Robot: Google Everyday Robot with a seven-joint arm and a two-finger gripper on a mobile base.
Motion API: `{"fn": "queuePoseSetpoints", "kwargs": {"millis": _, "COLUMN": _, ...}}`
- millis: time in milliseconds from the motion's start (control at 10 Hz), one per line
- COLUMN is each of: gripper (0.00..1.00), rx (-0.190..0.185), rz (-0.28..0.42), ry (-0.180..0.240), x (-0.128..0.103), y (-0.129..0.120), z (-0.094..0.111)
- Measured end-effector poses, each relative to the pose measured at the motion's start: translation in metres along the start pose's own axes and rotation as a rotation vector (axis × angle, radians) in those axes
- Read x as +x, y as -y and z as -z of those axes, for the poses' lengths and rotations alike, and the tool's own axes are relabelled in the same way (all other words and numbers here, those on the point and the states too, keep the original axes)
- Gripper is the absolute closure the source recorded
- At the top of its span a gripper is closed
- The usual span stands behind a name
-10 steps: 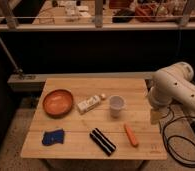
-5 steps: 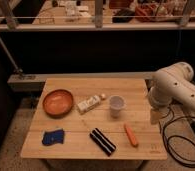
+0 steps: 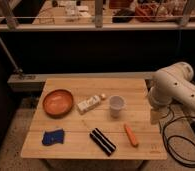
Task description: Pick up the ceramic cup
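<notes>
White ceramic cup [image 3: 117,106] is standing upright near the middle of the wooden table [image 3: 76,146]. We are seeing nothing moving over the last second: our gripper [image 3: 155,117] is hanging at the right edge, seemingly spread and empty, so the approach is still waiting.
</notes>
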Motion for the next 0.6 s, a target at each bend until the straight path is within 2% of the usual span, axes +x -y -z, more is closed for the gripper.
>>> {"fn": "queuePoseSetpoints", "kwargs": {"millis": 500, "gripper": 0.2, "rx": 0.001, "rz": 0.002, "ry": -0.002, "x": -0.0001, "y": -0.0001, "z": 0.0004}}
{"fn": "queuePoseSetpoints", "kwargs": {"millis": 600, "gripper": 0.2, "rx": 0.008, "rz": 0.039, "ry": -0.014, "x": -0.0056, "y": 0.0018, "z": 0.0016}}
